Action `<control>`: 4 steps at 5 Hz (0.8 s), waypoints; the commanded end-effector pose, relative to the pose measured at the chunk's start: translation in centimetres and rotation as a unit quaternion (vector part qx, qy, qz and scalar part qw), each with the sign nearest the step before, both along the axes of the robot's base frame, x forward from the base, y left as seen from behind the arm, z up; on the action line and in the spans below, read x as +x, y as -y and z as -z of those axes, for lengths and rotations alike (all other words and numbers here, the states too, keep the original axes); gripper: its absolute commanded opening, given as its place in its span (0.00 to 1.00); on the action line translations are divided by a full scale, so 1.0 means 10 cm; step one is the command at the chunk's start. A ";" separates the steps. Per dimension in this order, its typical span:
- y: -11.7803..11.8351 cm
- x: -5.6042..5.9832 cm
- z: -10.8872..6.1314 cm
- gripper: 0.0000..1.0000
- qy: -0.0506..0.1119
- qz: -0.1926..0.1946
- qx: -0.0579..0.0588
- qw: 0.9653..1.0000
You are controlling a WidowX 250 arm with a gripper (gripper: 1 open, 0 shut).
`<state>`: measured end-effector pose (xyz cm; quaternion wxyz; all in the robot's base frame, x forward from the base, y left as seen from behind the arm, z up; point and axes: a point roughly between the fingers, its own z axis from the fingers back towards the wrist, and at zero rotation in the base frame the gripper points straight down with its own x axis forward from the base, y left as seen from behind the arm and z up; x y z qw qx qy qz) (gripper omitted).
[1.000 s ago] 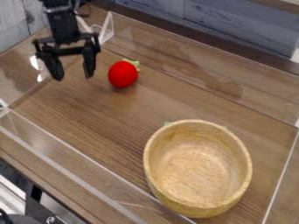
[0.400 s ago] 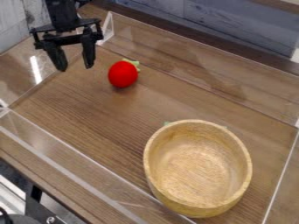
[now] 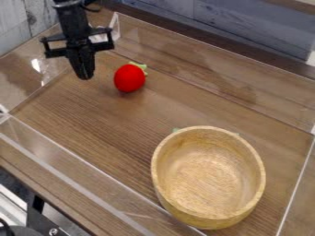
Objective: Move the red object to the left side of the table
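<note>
The red object (image 3: 129, 78), a small round toy fruit with a green leafy top, rests on the brown wood-grain table (image 3: 110, 138) in the upper left part of the view. My black gripper (image 3: 83, 72) hangs just to its left, pointing down, with its fingers pressed together and nothing between them. A small gap separates the fingertips from the fruit.
A large light wooden bowl (image 3: 208, 175) stands at the lower right. Clear acrylic walls (image 3: 74, 171) border the table on all sides, with one close behind the gripper at the upper left.
The gripper's fingers, spread wide a second ago, have come together. The hand shifted slightly right toward the fruit. The fruit has not moved.
</note>
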<state>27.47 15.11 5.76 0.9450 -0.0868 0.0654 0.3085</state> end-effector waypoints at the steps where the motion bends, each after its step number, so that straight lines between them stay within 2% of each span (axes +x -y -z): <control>1: -0.21 0.01 -0.06 0.00 0.027 0.009 0.021 0.999; 2: -0.36 -0.06 0.03 0.00 0.028 0.016 0.024 0.999; 4: -0.33 -0.12 0.15 0.00 0.022 0.070 0.028 0.997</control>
